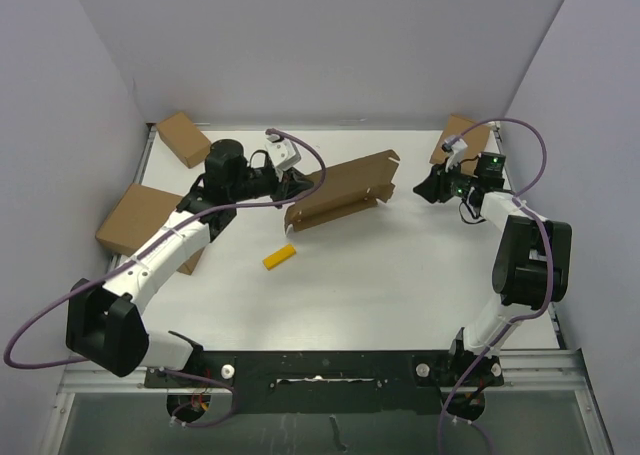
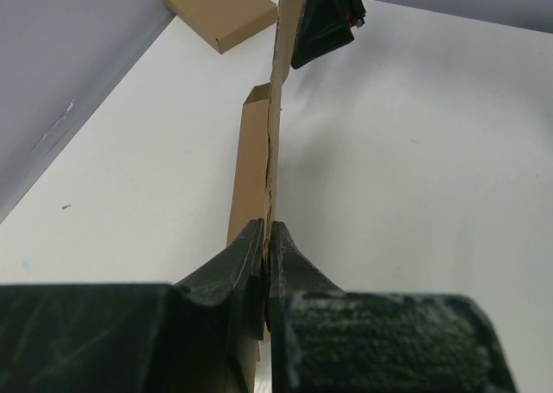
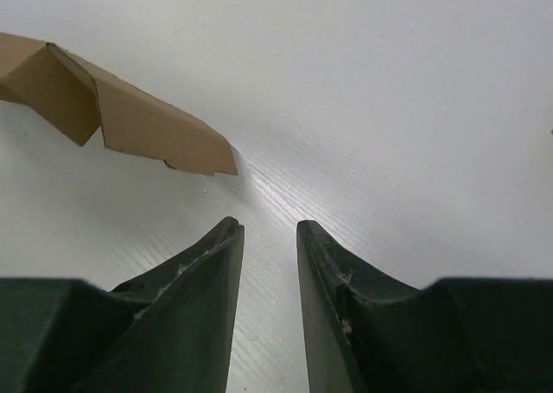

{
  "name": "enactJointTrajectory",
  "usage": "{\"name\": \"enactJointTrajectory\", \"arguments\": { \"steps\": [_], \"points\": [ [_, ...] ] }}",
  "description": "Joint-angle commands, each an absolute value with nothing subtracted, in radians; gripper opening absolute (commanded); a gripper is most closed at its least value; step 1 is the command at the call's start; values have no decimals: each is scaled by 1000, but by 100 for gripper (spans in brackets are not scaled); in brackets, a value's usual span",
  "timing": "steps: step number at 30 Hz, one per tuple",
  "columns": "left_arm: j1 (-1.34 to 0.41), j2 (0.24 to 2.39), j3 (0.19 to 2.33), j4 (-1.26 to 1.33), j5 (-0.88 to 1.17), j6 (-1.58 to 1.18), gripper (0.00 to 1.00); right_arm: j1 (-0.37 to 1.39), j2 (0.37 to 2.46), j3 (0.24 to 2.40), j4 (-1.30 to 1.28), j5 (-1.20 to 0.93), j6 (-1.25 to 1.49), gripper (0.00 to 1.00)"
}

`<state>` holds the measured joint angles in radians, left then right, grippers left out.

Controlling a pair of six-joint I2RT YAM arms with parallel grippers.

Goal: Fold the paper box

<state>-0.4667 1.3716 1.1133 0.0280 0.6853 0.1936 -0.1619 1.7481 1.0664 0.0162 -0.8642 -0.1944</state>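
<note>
**Left end effector pinches the raised box, right one gapes with nothing in it**

The left arm reaches out high from its base, forearm slanting to a spot straight behind the yellow block [image 1: 279, 258]. There the left end effector [image 2: 266, 229] is clamped tight on the left end of the paper box [image 1: 340, 190], fingers pressed flat on either side of the cardboard. The box is held up on edge behind the block, its long panel upright and running off to the block's right.

The right arm rises from its base and bends over well to the right of the block. The right end effector [image 3: 270, 227] has its jaws partly apart, gripping nothing, just short of the box's far end.

The surface [image 1: 380, 275] is white, walled in pale grey. Two closed cardboard boxes [image 1: 140, 220] lie left of the block, and a third [image 1: 455, 135] sits far right behind it.
</note>
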Motion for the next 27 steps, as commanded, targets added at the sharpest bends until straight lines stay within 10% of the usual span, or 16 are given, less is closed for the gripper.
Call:
{"name": "enactJointTrajectory", "arguments": {
  "steps": [1, 16, 27],
  "points": [
    [-446, 1410, 1167, 77, 707, 160, 0, -149, 1761, 1129, 96, -858, -209, 33],
    [-351, 1468, 1180, 136, 789, 43, 0, -95, 1940, 1227, 432, -1113, -374, 53],
    [-331, 1486, 1162, 172, 821, 18, 0, -32, 2098, 1485, 156, -1136, -412, 11]
  ]
}}
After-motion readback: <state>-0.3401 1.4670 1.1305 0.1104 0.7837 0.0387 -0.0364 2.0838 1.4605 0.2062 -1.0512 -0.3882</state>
